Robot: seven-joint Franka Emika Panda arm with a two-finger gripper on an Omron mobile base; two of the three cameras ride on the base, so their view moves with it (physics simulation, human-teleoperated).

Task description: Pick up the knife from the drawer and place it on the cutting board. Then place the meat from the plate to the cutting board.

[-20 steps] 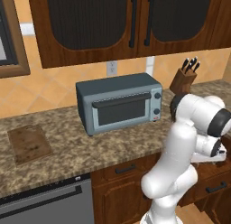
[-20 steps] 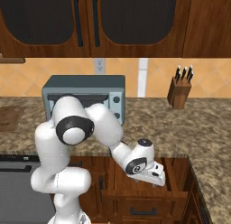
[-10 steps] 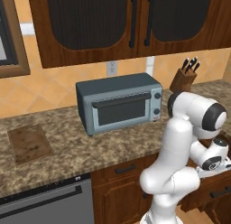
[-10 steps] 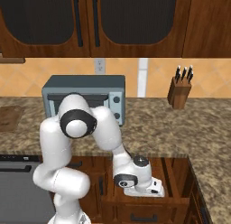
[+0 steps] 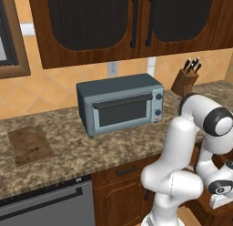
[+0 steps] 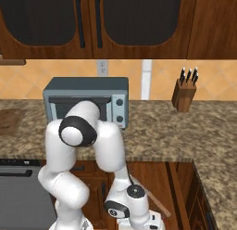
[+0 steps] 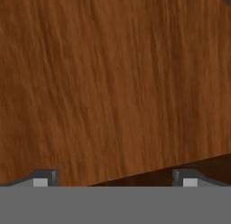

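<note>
Tool (image 7: 115, 179) down low inside the drawer (image 6: 159, 175), looking straight at the red-brown wood of the drawer floor (image 7: 113, 83). Jaws spread as wide as they go. Nothing held, nothing between the two dark tips, just bare wood under them.

Knife (image 6: 156, 204) lying flat on the drawer floor, seen from the right base view as a thin slanted line. Just beside the white hand, on the side away from the dishwasher front. Long way of the knife slanted: one end far back toward the surface (image 6: 185, 136) edge, the other end near the front of the drawer. Nearer end a bit paler and thicker, so maybe the handle, but too slim to say for sure.

Next move, as a guess: slide the tool a little sideways toward that slanted line, then turn the wrist so the two tips sit across the knife and not along it. Only then down and close. Best to grab at the handle end, not the thin blade.

Cutting board (image 5: 29, 145) well apart from all this, flat on the surface, far to the left past the grey toaster oven (image 5: 120, 104). Long carry to get there. Wooden block of black-handled knives (image 5: 185, 80) at the other end, not part of the job.
</note>
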